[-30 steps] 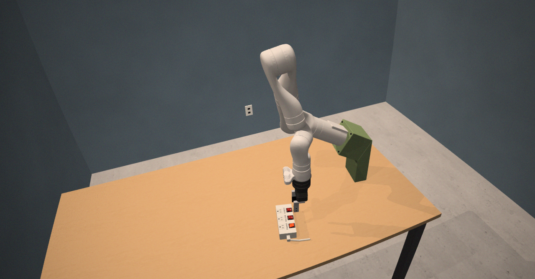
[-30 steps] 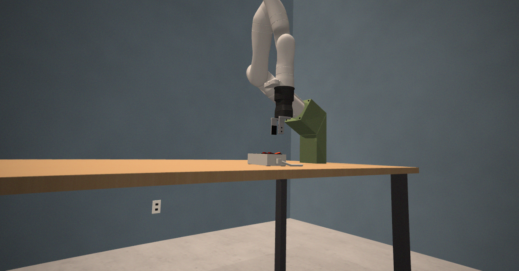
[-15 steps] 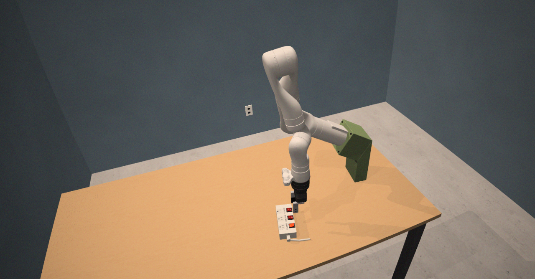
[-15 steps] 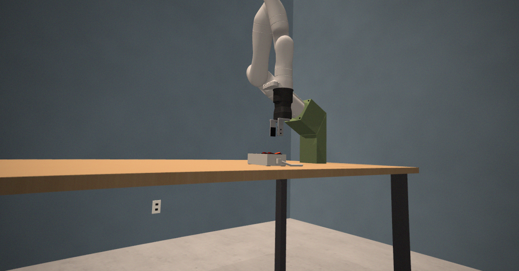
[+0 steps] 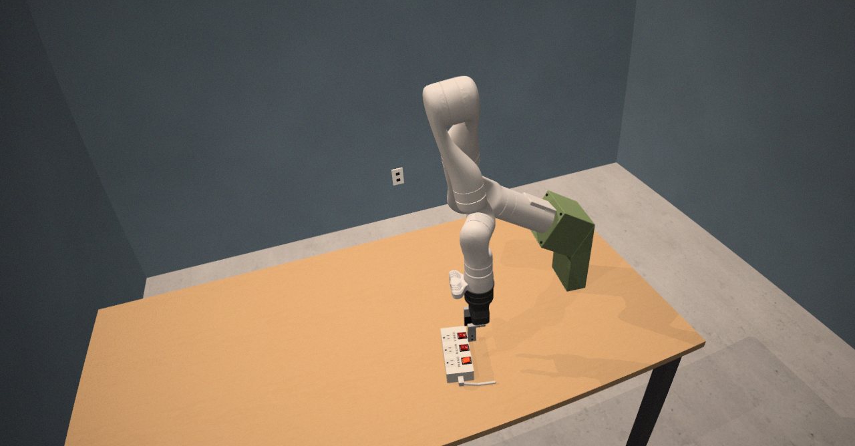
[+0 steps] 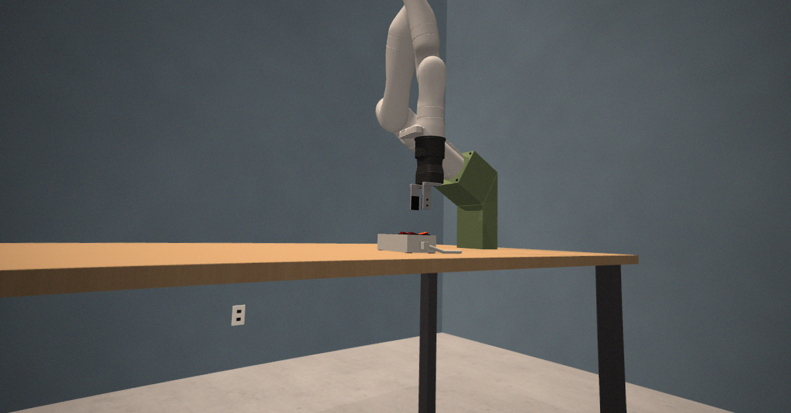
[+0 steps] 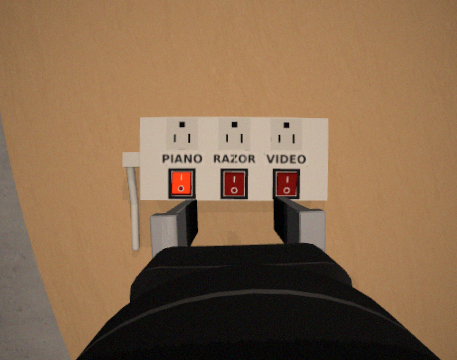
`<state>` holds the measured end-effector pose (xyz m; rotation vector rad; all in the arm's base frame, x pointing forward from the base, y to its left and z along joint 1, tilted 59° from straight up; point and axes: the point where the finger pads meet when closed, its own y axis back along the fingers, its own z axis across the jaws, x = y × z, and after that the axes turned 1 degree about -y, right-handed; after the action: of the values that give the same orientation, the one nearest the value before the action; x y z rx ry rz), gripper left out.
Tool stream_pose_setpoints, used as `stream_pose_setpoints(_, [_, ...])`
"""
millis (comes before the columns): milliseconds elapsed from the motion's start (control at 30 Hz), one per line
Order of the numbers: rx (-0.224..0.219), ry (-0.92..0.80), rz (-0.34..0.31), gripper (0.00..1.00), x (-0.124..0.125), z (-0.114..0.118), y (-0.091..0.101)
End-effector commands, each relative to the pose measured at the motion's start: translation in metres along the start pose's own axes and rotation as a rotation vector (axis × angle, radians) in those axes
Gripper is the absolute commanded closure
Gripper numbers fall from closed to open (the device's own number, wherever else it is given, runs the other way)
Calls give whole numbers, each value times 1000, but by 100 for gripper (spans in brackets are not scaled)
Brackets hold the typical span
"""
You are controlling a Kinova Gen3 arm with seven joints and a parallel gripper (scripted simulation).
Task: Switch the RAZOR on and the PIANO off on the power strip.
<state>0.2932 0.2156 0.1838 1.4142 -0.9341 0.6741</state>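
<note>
A white power strip [image 5: 449,356] [image 6: 398,242] [image 7: 308,140] lies flat on the orange table [image 5: 268,336] [image 6: 165,255] [image 7: 228,27], right way up. In the wrist view its three rocker switches are labelled. The PIANO switch [image 7: 182,183] glows bright orange-red. The RAZOR switch [image 7: 234,183] and the VIDEO switch [image 7: 286,183] are dark red. My gripper [image 5: 470,332] [image 6: 419,203] [image 7: 235,214] is open and empty. It points straight down and hangs well above the strip, over its switch side edge.
A short grey cord stub [image 5: 478,382] [image 6: 445,251] [image 7: 134,207] sticks out of the strip's PIANO end. The green arm base [image 5: 568,240] [image 6: 475,206] stands at the table's far right. The table's front edge is near the strip.
</note>
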Motion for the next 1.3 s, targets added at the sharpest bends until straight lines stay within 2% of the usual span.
stream_pose_setpoints(0, [-1, 1, 2, 0, 0, 0, 0])
stream_pose_setpoints(1267, [0, 38, -11, 0, 4, 3, -10])
